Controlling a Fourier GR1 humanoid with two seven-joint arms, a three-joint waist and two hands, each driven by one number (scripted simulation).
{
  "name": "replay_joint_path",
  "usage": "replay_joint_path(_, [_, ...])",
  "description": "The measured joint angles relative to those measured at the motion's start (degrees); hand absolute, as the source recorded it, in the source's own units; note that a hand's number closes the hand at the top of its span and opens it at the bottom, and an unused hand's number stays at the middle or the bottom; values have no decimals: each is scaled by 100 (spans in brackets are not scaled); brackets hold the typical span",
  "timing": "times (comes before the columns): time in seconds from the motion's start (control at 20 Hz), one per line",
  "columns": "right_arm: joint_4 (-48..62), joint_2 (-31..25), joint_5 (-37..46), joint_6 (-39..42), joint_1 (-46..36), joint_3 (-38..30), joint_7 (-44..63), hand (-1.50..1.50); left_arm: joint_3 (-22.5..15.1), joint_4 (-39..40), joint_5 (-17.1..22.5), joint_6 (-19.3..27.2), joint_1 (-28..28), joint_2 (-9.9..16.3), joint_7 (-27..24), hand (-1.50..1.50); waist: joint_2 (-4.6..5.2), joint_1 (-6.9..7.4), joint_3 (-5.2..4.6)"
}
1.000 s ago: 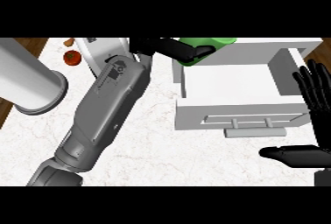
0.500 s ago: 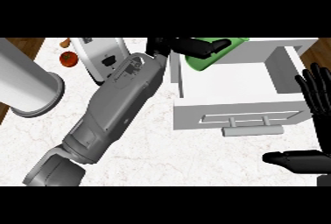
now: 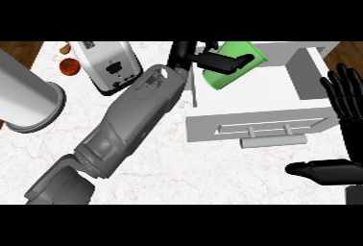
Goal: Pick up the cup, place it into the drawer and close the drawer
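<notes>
While left hand [image 3: 212, 60] clamps green cup [image 3: 237, 67] over open drawer [image 3: 255, 126], I judge cup light, rigid; right hand [image 3: 345, 98] rests spread, far right.

Drawer [image 3: 245, 98] gapes open, floor bare right of the cup [image 3: 237, 67]; toaster [image 3: 110, 65] crowds the worktop's [image 3: 212, 168] left.

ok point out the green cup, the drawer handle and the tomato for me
green cup [image 3: 237, 72], head view, on its bare side below the left hand's fingers
drawer handle [image 3: 273, 141], head view, on the middle of the grey bar
tomato [image 3: 69, 66], head view, on its red top
</notes>
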Motion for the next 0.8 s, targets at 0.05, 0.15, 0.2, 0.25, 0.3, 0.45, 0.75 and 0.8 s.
replay_joint_path(0.05, [53, -8, 2, -5, -61, -6, 3, -150, -117, 53, 27, 24, -19, 0, 21, -150, 5, -9, -1])
replay_joint_path(0.15, [-77, -30, -70, 29, -69, 10, 142, -150, -380, 91, 104, 67, 54, 0, 37, -150, 13, -75, -1])
replay_joint_path(0.2, [-33, -3, -18, 0, -101, 35, 100, -150, -503, 89, 143, 71, 78, 0, 84, -150, 13, -63, -1])
replay_joint_path(0.25, [-25, 7, -7, -12, -130, 51, 109, -150, -627, 121, 158, 80, 93, 1, 121, -150, 16, -67, -1])
replay_joint_path(0.3, [-4, -17, -25, 4, -186, 48, 141, -150, -727, 165, 182, 120, 39, 1, 212, -150, 24, -90, 0])
replay_joint_path(0.45, [73, -11, -30, 36, -194, 50, 54, -150, -1064, 246, 190, 267, -3, 0, 377, -150, 36, -127, 2])
replay_joint_path(0.75, [216, 12, -164, 105, -329, 39, -7, -150, -1450, 66, 365, 686, 75, 0, 240, -150, 43, -131, 0])
replay_joint_path(0.8, [192, 29, -279, 165, -278, 25, -12, -150, -1448, 7, 423, 701, 66, 0, 189, -150, 37, -123, -1])
